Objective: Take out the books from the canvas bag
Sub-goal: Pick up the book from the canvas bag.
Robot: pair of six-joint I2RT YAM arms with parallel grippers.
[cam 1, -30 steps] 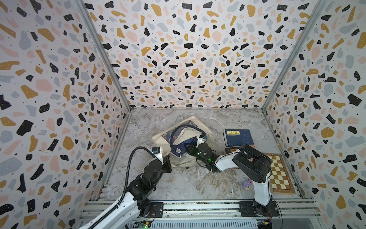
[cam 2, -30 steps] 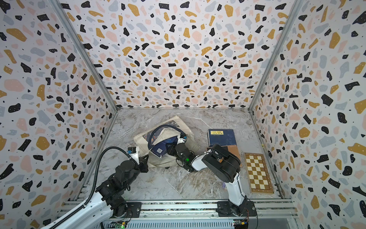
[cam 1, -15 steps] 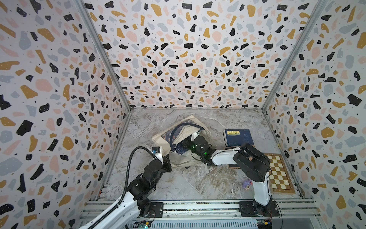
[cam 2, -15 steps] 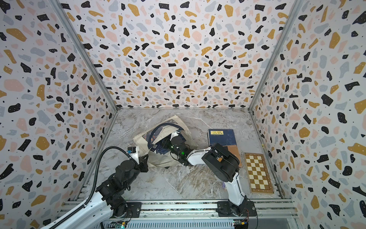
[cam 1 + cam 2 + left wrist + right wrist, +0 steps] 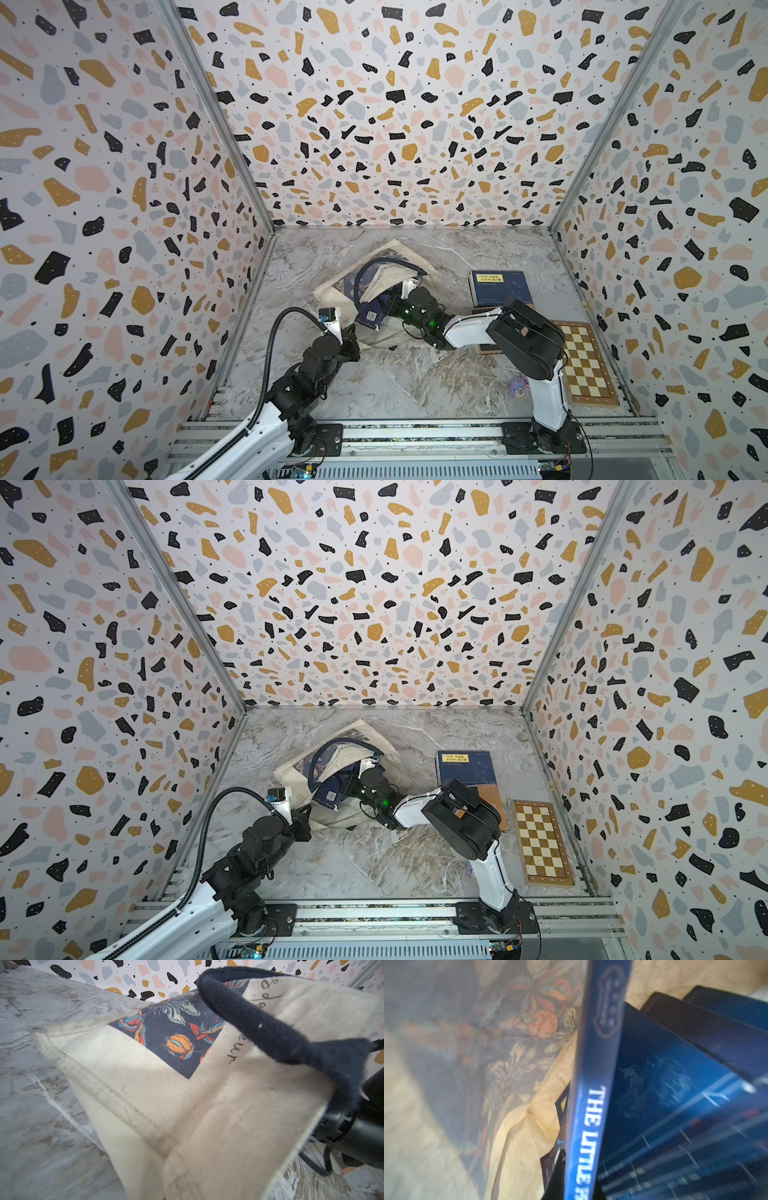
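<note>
Mid-table: canvas bag [image 5: 390, 275], lying slumped, left gripper [image 5: 352, 332] clamped on its near cloth edge. At the bag's mouth: right gripper [image 5: 392, 305], fingers pinched together on a navy book [image 5: 371, 312] that sticks partly out, barcode corner showing. On the right arm's side of the bag: second navy book [image 5: 498, 287], yellow label, flat on the marble table [image 5: 415, 374]; checkered board [image 5: 584, 365] lies nearer the rail.

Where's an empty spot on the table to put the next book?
The front of the marble table is bare, between the left arm and right arm, short of the canvas bag. Another strip runs along the back wall, behind the bag and the navy book. The right side is crowded: that book, a brown book, the checkered board.
</note>
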